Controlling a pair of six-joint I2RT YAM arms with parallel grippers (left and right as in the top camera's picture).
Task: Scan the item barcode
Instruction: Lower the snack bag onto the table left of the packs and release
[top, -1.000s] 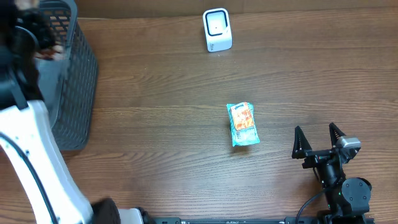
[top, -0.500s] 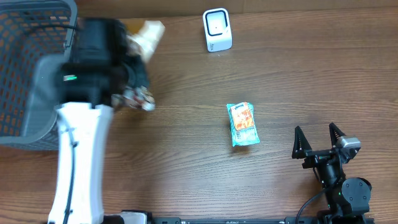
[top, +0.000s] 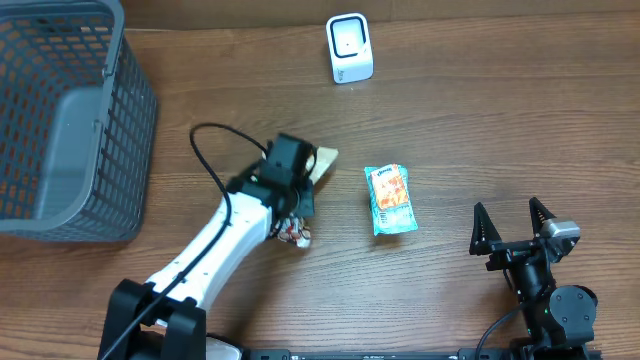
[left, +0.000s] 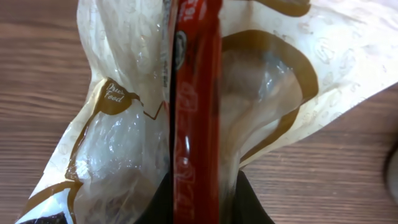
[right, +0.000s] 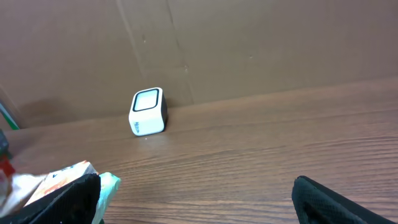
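The item is a clear and cream plastic packet (top: 322, 160) with a red strip (left: 196, 112) down its middle. It is held just above the table's middle, left of a teal snack packet (top: 390, 200). My left gripper (top: 293, 197) is shut on the item, and its dark jaws (left: 199, 208) pinch the red strip from both sides. The white barcode scanner (top: 349, 47) stands at the far edge, with its window also facing the right wrist view (right: 148, 111). My right gripper (top: 513, 228) rests open at the near right with nothing between its fingers (right: 62, 199).
A grey mesh basket (top: 60, 120) fills the far left corner. The teal packet's edge (right: 107, 186) shows beside my right gripper's left finger. A brown cardboard wall (right: 249, 43) rises behind the scanner.
My left arm has swung from the basket at the far left to the table's middle, carrying the packet down with it. The right arm has not moved.
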